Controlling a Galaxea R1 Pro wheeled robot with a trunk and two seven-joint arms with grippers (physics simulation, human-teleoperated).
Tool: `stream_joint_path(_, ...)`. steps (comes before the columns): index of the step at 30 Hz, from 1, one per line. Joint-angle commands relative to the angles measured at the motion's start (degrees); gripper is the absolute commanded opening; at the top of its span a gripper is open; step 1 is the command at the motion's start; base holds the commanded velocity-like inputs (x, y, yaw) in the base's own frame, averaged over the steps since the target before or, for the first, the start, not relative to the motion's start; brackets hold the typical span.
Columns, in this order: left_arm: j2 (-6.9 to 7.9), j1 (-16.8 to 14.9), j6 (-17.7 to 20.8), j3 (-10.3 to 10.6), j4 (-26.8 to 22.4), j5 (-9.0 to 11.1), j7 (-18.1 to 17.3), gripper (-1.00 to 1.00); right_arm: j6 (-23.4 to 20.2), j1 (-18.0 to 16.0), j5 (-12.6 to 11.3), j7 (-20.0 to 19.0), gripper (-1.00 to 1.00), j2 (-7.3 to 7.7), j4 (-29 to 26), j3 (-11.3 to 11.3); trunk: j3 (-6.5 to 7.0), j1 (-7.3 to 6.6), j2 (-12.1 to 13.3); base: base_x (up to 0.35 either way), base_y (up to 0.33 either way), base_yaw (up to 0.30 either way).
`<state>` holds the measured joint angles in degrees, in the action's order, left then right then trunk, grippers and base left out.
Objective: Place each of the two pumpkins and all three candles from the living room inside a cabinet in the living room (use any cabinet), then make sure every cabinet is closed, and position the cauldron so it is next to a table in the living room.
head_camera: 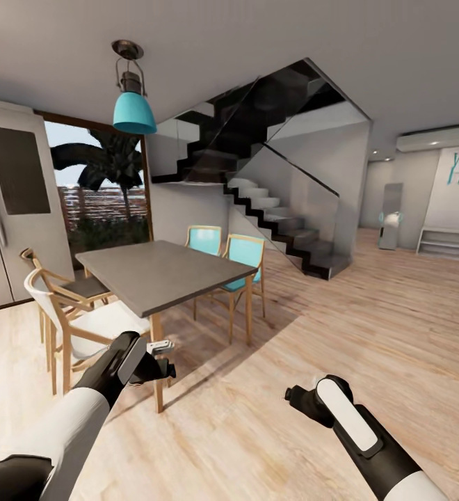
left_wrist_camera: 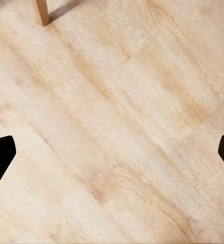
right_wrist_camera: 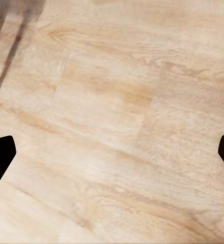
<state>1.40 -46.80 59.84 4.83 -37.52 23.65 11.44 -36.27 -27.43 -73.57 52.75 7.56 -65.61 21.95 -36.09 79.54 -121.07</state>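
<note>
**Robot roaming, nothing in hand**

Wooden floor stretches wide, staircase at twelve o'clock, dining table at ten. Left gripper and right gripper hang wide apart, empty. No pumpkins, candles, cabinet or cauldron in sight; probably it is searching, and must next find the living room.

In front of me on my right the wood floor is wide open, all the way to the stairs. On my left a gray table stands in the way, with chairs tucked around it. My left gripper is just beside a table leg. Under both my grippers is bare floor.
</note>
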Motion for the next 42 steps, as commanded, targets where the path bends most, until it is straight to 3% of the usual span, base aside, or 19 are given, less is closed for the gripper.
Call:
stream_joint_path(1,0.09,0.0,0.2,0.3,-0.1,0.6,0.5,1.00,-0.1,-0.1,-0.3,0.4,1.00,0.05,0.0,0.2,-0.03,0.01,0.0,0.191,0.025,-0.273)
stream_joint_path(13,0.05,0.0,0.2,0.5,-0.5,0.6,0.5,1.00,-0.1,-0.1,-0.1,0.4,1.00,0.02,0.0,0.2,0.40,0.01,0.0,0.292,0.046,-0.232)
stream_joint_path(18,0.09,0.1,0.2,3.3,-1.7,0.6,0.5,1.00,-0.1,-0.1,-0.1,0.4,1.00,0.05,0.0,0.2,0.54,0.01,0.0,0.334,0.004,-0.158)
stream_joint_path(22,0.09,0.1,0.2,4.2,-1.9,0.6,0.5,1.00,-0.1,-0.1,-0.1,0.4,1.00,0.08,0.0,0.2,0.69,0.01,0.0,0.336,0.001,-0.253)
stream_joint_path(34,0.11,0.1,0.2,4.4,-2.0,0.7,0.5,1.00,-0.1,-0.1,-0.1,0.4,1.00,0.09,0.5,0.1,1.15,0.01,0.0,0.318,0.000,-0.273)
stream_joint_path(42,0.08,0.1,0.2,4.4,-1.8,0.7,0.5,1.00,-0.1,-0.1,-0.2,0.4,1.00,0.14,0.9,0.0,1.45,0.01,0.0,0.066,0.000,-0.276)
